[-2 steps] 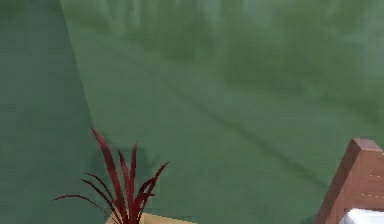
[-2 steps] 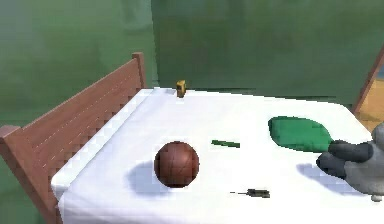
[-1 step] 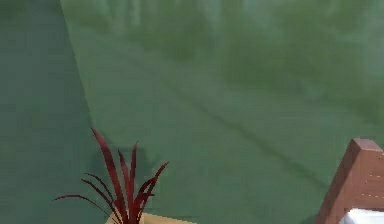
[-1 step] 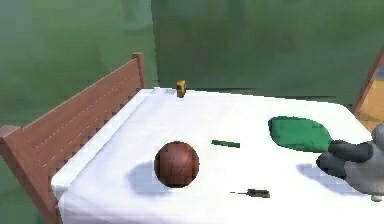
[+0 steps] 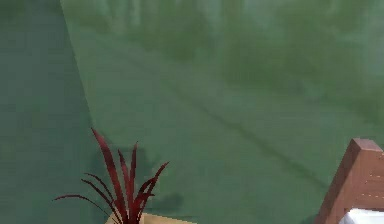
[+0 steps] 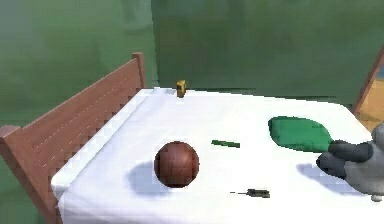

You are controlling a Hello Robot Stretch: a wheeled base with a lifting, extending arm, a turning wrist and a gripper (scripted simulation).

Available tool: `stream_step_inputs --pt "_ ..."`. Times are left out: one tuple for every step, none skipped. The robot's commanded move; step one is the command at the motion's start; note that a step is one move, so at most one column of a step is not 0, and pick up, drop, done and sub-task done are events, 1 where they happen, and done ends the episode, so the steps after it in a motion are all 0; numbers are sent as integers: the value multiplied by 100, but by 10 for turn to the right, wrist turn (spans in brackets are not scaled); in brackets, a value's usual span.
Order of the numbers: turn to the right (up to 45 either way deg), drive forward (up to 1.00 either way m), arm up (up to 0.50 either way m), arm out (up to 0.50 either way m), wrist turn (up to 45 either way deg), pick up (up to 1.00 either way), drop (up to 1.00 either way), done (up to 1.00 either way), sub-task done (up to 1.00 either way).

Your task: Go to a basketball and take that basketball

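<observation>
Firstly, pincer state: cannot tell. Basketball [image 6: 176, 164], dark reddish-brown, sits on white bed [image 6: 250, 110], near-left part of sheet, close to wooden end board [image 6: 75, 125]. Ball round: no long axis, facing cannot be told. Around it: thin dark stick-like item [image 6: 250, 192] just right, small dark green strip [image 6: 225, 144] beyond, green pillow [image 6: 305, 133] farther right, grey rounded lump [image 6: 358, 162] at right edge, small yellowish item [image 6: 182, 88] at far edge. All lie apart from ball. Forward view: red-leaved plant [image 5: 120, 185] low left, wooden bed board [image 5: 355, 180] low right, green wall [image 5: 200, 80] behind.
</observation>
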Motion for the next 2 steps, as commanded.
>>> stream_step_inputs --pt "0 0 0 36 0 0 0 0 0" --pt "0 0 0 0 450 0 0 0 0"
